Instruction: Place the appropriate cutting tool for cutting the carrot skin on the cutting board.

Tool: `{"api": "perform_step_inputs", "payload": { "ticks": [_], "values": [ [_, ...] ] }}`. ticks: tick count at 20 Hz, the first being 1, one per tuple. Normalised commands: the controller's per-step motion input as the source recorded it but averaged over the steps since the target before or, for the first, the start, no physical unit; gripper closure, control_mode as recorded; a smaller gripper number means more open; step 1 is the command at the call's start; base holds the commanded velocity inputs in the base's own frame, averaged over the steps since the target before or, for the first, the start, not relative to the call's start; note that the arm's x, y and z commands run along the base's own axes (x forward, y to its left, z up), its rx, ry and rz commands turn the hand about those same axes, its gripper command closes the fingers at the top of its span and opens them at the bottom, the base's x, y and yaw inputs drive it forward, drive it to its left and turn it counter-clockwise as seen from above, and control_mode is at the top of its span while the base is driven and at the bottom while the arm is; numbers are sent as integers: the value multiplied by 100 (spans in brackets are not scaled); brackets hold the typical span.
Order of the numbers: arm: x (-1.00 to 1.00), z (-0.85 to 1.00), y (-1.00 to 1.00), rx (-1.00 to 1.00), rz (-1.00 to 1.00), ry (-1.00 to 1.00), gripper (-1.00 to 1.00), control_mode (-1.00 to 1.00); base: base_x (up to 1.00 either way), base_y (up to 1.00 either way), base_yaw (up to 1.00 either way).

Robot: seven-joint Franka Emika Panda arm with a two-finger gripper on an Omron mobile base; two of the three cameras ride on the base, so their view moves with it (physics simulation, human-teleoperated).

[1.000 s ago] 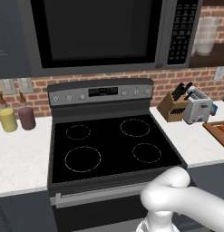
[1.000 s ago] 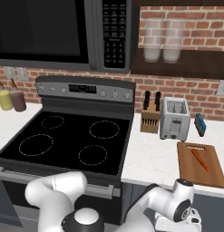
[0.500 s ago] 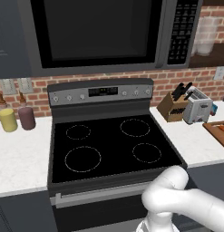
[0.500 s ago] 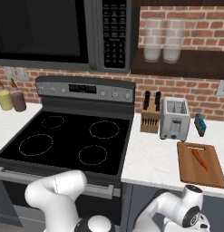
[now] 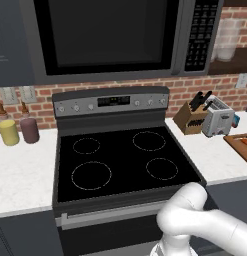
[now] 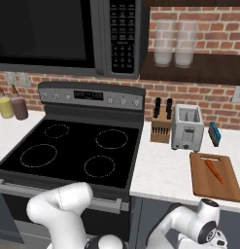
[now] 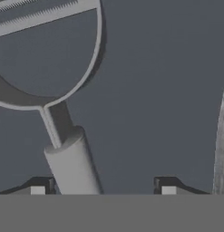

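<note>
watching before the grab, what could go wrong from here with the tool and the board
The peeler lies off-centre, its handle near one of the fingers, so a close could clip or push it rather than grip it. The carrot already lies on the cutting board, so setting the tool down might knock it.

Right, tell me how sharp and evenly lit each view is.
Left base view: soft, flat light, stove top with no glare. Right base view: the carrot on the cutting board reads clearly, shelf jars hazy. Hand view: dim grey, peeler close and blurred, dark shadow beside its handle.
</note>
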Motion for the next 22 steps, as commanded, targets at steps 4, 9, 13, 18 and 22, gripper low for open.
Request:
{"api": "perform_step_inputs", "payload": {
  "ticks": [4, 9, 13, 18, 22],
  "values": [
    [-68, -42, 0, 0, 0, 0, 100, -100, 0, 0, 0],
    [-31, -16, 0, 0, 0, 1, 100, -100, 0, 0, 0],
    [-15, 34, 0, 0, 0, -1, 100, -100, 0, 0, 0],
    [-58, 97, 12, 0, 0, 0, 100, -100, 0, 0, 0],
    [-34, 100, 6, 0, 1, 0, 100, -100, 0, 0, 0]
  ]
}}
